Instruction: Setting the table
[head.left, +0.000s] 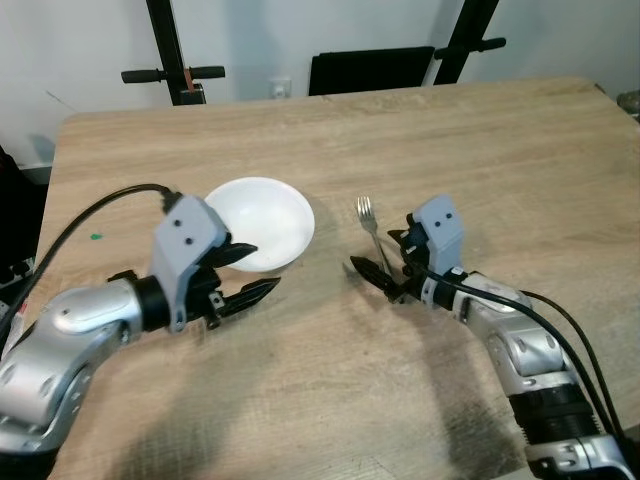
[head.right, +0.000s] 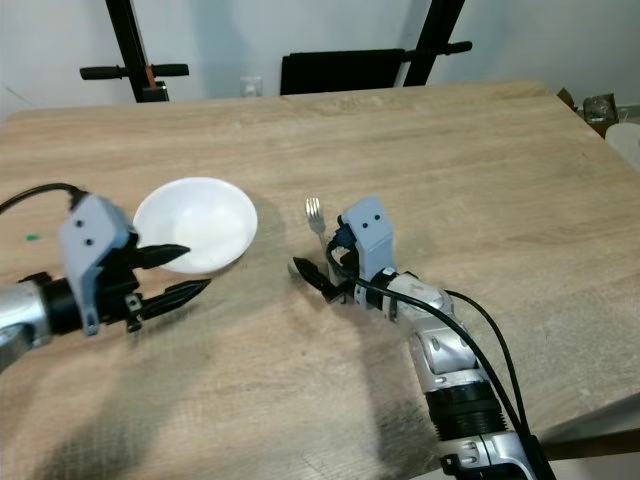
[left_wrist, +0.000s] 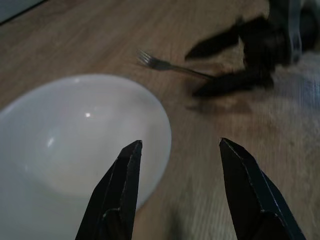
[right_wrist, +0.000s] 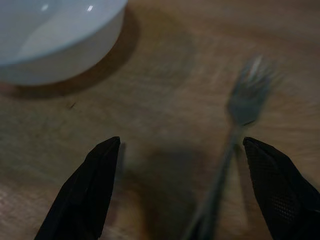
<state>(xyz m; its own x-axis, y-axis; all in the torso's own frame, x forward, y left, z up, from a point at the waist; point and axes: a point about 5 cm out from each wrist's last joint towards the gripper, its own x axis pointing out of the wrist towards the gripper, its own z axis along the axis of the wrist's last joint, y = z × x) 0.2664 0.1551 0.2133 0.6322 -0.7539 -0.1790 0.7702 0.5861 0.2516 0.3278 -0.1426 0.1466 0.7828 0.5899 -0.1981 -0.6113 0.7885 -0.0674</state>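
Left gripper (head.left: 243, 276) spread at bowl (head.left: 262, 220) rim, 7 o'clock; right gripper (head.left: 385, 262) spread around fork (head.left: 371, 228) handle; table (head.left: 480, 140) edges distant.

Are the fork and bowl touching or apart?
Apart. The left eye view shows bare table between the fork and the bowl.

A black chair back (head.left: 370, 68) stands behind the far edge at twelve o'clock. Two black stand poles rise against the white wall (head.left: 260, 35): one at eleven o'clock (head.left: 165, 45) with a crossbar (head.left: 172, 74), one at one o'clock (head.left: 470, 30). A white wall socket (head.left: 280, 88) sits between them.
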